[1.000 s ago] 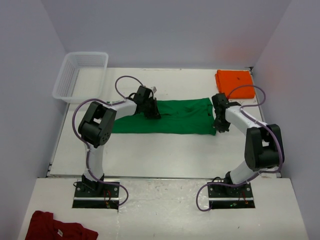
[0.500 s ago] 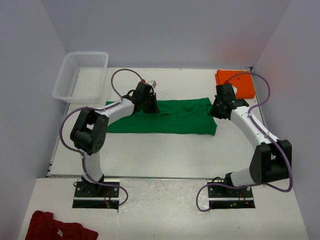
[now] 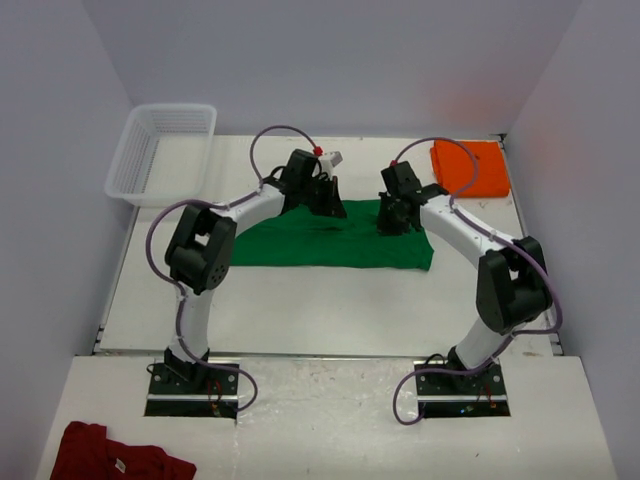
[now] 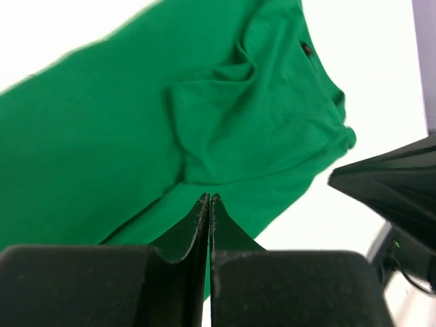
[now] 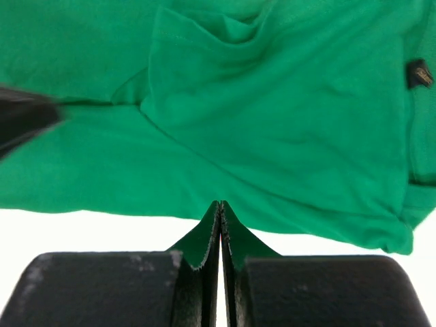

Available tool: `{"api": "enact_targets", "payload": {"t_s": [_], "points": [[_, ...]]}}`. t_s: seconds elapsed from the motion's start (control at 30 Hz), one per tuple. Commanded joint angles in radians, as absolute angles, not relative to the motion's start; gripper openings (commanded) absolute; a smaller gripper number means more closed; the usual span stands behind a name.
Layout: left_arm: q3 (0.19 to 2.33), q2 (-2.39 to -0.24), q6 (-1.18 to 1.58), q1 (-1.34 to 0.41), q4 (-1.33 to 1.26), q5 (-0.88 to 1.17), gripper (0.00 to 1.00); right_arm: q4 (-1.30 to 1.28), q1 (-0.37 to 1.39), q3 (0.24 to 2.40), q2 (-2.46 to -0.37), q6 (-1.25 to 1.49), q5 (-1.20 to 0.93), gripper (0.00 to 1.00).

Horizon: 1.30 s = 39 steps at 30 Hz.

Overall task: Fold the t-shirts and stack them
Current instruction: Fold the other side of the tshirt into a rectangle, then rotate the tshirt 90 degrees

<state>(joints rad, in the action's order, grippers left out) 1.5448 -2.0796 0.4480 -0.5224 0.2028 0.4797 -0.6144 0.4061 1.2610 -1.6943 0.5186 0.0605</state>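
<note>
The green t-shirt [image 3: 330, 245] lies spread across the middle of the table, with a small flap folded over on it [image 5: 286, 102] [image 4: 225, 116]. Both grippers hang above it, close together. My left gripper [image 3: 335, 205] [image 4: 208, 197] is shut, and I see no cloth between its fingers. The right gripper [image 3: 390, 215] [image 5: 220, 204] is also shut, over the shirt, nothing pinched that I can see. At the back right corner lies the orange t-shirt [image 3: 470, 165], folded.
A white plastic basket [image 3: 160, 150] stands at the back left. A dark red garment [image 3: 115, 460] lies on the near ledge at the left. The other arm's dark body shows at the edge of each wrist view [image 4: 395, 184] [image 5: 20, 116].
Both arms swung inward over the shirt: the left gripper moved right, the right gripper moved left from the shirt's right end. Both stayed shut.
</note>
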Motion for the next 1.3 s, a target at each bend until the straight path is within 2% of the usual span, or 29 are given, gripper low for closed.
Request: {"api": "enact_targets", "payload": {"t_s": [0.0, 0.3, 0.57, 0.7, 1.0, 1.13, 1.27], "points": [[1.630, -2.140, 0.416, -0.544, 0.127, 0.699, 0.00, -0.624, 0.396, 1.218, -1.566, 0.518, 0.106, 0.00], [1.755, -2.339, 0.460, -0.586, 0.054, 0.833, 0.00, -0.670, 0.397, 1.158, -1.451, 0.514, 0.107, 0.00], [2.003, -2.531, 0.422, -0.589, 0.227, 0.684, 0.00, -0.647, 0.451, 1.123, -1.410, 0.535, 0.045, 0.00], [2.130, -2.625, 0.403, -0.568, 0.296, 0.646, 0.00, -0.653, 0.502, 1.147, -1.459, 0.545, 0.061, 0.00], [2.189, -2.646, 0.414, -0.427, 0.276, 0.652, 0.00, -0.601, 0.561, 1.232, -1.610, 0.523, 0.006, 0.00], [2.191, -2.637, 0.420, -0.368, 0.250, 0.676, 0.00, -0.516, 0.593, 1.319, -1.730, 0.512, -0.161, 0.00], [2.197, -2.634, 0.416, -0.331, 0.238, 0.703, 0.00, -0.479, 0.629, 1.527, -1.944, 0.509, -0.233, 0.00]]}}
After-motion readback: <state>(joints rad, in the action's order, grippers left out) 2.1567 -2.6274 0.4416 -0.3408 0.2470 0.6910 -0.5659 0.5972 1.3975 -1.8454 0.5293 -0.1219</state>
